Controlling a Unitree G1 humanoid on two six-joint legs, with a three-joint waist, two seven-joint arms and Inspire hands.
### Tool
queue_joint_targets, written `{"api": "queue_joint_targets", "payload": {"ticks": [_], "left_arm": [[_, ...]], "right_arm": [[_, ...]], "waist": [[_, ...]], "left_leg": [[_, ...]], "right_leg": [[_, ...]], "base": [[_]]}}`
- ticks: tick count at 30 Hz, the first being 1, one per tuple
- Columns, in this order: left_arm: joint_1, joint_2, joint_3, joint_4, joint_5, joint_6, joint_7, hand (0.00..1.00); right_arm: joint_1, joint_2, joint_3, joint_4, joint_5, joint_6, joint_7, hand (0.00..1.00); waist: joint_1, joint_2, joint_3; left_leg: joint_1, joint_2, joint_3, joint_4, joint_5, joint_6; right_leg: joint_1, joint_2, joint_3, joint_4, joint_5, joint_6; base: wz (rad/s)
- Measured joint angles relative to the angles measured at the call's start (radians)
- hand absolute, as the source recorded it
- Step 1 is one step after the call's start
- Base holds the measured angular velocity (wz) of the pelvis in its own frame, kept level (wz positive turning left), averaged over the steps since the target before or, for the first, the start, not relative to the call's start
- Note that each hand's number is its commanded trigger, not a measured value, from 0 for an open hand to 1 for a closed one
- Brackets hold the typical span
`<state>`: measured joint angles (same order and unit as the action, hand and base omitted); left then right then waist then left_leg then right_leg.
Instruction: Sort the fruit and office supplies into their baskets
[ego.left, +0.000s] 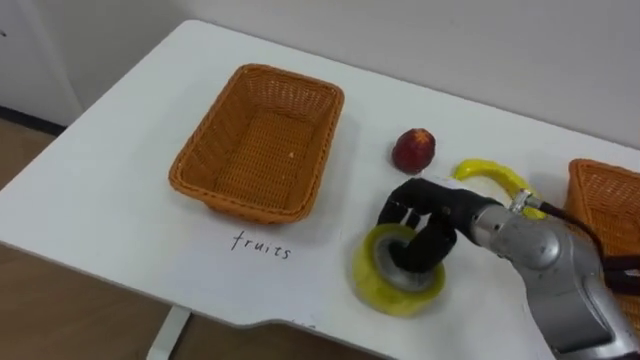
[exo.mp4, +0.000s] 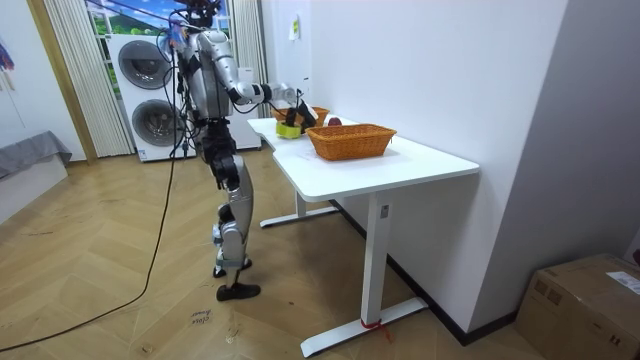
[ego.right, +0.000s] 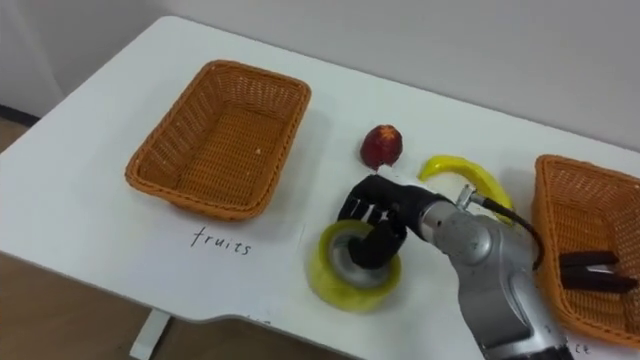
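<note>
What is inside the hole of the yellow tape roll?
Fingers of the robot's black right hand curl into the hole of the yellow tape roll, over its grey inner ring. They cover the hole's bottom, hiding anything else there.

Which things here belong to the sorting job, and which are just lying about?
Job: tape roll, held by the right robot hand; red fruit; banana; fruit basket; other basket with a dark item inside.
Lying about: washing machines; cardboard box.
</note>
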<state>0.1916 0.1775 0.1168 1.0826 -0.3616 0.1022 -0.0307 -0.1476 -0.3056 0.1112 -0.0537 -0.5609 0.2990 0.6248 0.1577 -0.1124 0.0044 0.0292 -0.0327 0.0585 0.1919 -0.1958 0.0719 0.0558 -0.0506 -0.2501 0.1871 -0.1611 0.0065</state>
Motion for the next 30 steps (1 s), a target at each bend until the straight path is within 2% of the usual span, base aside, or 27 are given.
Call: {"api": "queue_joint_targets", "payload": {"ticks": [3,7,8,9,16,21,26,30], "left_arm": [[0.006,-0.002,0.0,0.002,0.0,-0.01,0.0,0.0],[0.019,-0.006,0.0,0.006,0.0,-0.028,-0.004,0.0],[0.026,-0.009,0.0,0.004,-0.001,-0.029,-0.003,0.0],[0.035,-0.007,0.001,0.0,0.0,-0.03,-0.003,0.0],[0.051,-0.003,0.004,-0.001,0.001,-0.031,-0.004,0.0],[0.057,-0.01,0.042,-0.001,0.0,-0.037,-0.023,0.0],[0.066,-0.01,0.046,-0.001,0.0,-0.038,-0.022,0.0],[0.072,-0.008,0.047,-0.001,0.0,-0.038,-0.022,0.0]], "right_arm": [[0.0,0.0,-0.078,-0.021,0.051,-0.025,-0.037,1.0],[0.0,-0.001,-0.152,-0.074,0.089,-0.04,-0.089,1.0],[0.0,-0.001,-0.168,-0.086,0.097,-0.043,-0.108,1.0],[0.0,-0.002,-0.182,-0.092,0.105,-0.047,-0.128,1.0],[0.0,0.002,-0.253,-0.108,0.178,-0.05,-0.243,1.0],[-0.001,-0.001,-0.337,-0.114,0.234,-0.072,-0.337,1.0],[-0.001,-0.021,-0.375,-0.114,0.289,-0.073,-0.407,1.0],[0.0,-0.021,-0.375,-0.113,0.349,-0.073,-0.46,1.0]], "waist": [[-0.033,0.009,-0.0041],[-0.049,0.018,0.0016],[-0.053,0.02,0.0004],[-0.068,0.019,0.0001],[-0.101,0.018,-0.0022],[-0.127,0.018,-0.0036],[-0.144,0.017,-0.0036],[-0.161,0.017,-0.0032]], "left_leg": [[0.002,0.0,0.0,-0.002,0.001,-0.001],[0.021,0.004,0.02,-0.02,0.001,-0.002],[0.031,0.004,0.025,-0.026,0.001,-0.002],[0.034,0.004,0.025,-0.027,0.001,-0.002],[0.037,0.003,0.035,-0.021,0.002,-0.002],[0.034,0.004,0.037,-0.024,0.001,-0.002],[0.046,0.005,0.049,-0.025,0.001,-0.002],[0.051,0.006,0.055,-0.026,0.001,-0.002]], "right_leg": [[0.002,0.001,0.001,-0.001,0.0,0.0],[0.012,0.009,0.021,-0.002,0.0,0.0],[0.015,0.011,0.028,-0.001,0.0,0.0],[0.017,0.011,0.03,-0.001,0.0,0.0],[0.015,0.01,0.031,-0.001,0.0,0.0],[0.013,0.014,0.053,0.0,0.0,0.0],[0.013,0.015,0.059,0.001,0.0,0.0],[0.016,0.015,0.062,0.001,0.0,0.0]], "base": [[0.0],[-0.14],[-0.18],[-0.1],[-0.04],[-0.01],[-0.07],[-0.03]]}}
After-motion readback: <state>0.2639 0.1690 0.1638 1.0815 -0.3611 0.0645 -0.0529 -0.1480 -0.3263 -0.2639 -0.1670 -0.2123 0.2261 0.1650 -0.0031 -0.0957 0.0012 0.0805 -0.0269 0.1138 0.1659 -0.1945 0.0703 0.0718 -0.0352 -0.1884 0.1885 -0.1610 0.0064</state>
